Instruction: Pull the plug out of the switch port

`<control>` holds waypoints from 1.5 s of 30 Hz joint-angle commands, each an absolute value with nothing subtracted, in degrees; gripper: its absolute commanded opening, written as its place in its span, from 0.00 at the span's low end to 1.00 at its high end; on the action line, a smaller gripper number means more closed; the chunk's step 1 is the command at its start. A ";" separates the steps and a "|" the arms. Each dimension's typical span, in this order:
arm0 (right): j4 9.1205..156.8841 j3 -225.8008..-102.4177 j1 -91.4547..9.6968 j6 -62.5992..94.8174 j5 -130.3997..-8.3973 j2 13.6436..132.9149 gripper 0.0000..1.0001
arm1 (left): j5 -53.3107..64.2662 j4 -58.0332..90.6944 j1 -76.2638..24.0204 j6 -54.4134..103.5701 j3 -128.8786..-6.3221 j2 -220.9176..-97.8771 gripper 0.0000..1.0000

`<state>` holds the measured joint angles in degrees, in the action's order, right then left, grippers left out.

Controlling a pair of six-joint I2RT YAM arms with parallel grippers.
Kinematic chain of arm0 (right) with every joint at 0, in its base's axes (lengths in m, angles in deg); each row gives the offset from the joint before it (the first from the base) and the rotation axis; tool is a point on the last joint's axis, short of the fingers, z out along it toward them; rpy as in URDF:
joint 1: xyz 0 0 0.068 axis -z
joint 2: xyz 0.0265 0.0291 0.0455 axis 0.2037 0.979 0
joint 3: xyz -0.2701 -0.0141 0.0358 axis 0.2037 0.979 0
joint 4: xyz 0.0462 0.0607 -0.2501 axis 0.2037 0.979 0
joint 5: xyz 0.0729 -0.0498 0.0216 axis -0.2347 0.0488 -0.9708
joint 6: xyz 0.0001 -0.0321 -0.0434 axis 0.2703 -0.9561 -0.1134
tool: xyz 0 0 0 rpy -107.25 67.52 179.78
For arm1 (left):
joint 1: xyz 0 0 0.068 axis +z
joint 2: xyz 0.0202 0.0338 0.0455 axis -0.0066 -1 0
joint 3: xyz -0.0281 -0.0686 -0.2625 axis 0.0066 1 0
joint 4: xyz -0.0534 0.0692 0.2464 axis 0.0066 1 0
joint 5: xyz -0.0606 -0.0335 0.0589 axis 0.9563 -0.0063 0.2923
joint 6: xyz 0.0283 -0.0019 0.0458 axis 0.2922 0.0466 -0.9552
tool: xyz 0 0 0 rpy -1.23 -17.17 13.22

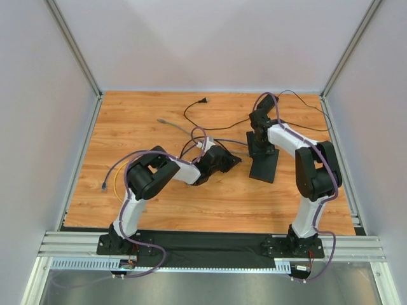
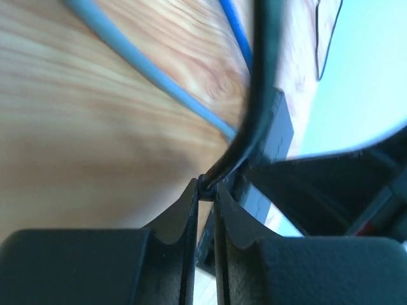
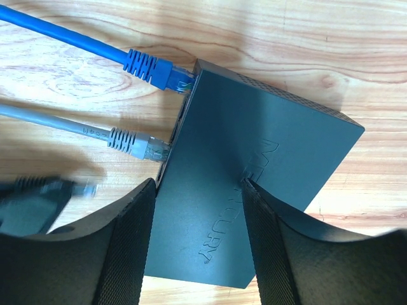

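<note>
I pin the switch (image 3: pixel 267 146) to the worktop (image 3: pixel 318 38) with my right hand (image 3: pixel 198 184), fingers apart. My left hand (image 2: pixel 205 190), clamped on the black plug (image 3: pixel 81 189), sits at the switch's 9 o'clock. The plug's axis points toward the ports, its tip seemingly clear.

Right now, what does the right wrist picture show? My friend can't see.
A flat black switch box lies on a wooden table under the right pincer's spread dark fingers. A blue cable's plug and a grey cable's plug sit in its ports.
</note>
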<state>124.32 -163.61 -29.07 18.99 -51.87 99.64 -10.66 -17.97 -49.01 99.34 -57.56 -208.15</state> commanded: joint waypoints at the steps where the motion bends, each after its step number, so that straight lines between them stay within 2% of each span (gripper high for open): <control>1: 124.33 -162.83 -27.66 19.84 -53.40 100.05 0.57 | -14.03 -9.80 -50.16 87.56 -57.57 -199.58 0.06; 9: 123.80 -162.92 -27.22 20.37 -55.17 99.60 0.57 | -17.19 8.92 -50.51 71.72 -57.22 -184.37 0.03; 20: 123.89 -163.71 -27.40 20.81 -56.66 100.39 0.56 | -28.61 34.13 -50.95 55.64 -54.68 -165.32 0.00; 24: 123.63 -163.97 -27.40 20.90 -57.36 100.83 0.56 | -36.59 40.83 -50.95 52.64 -51.77 -156.78 0.00; 31: 124.07 -164.15 -27.48 20.72 -57.19 101.01 0.56 | -42.86 55.15 -49.46 55.35 -46.60 -145.09 0.00; 35: 124.15 -163.97 -27.48 20.72 -57.27 100.57 0.56 | -41.37 56.06 -46.21 57.56 -41.67 -142.36 0.00; 42: 124.16 -163.97 -27.48 20.72 -57.45 100.48 0.56 | -23.55 44.64 -35.23 58.79 -32.88 -141.82 0.00; 45: 123.98 -163.89 -27.49 20.72 -57.80 100.30 0.56 | -20.73 38.93 -32.76 60.02 -29.80 -142.96 0.00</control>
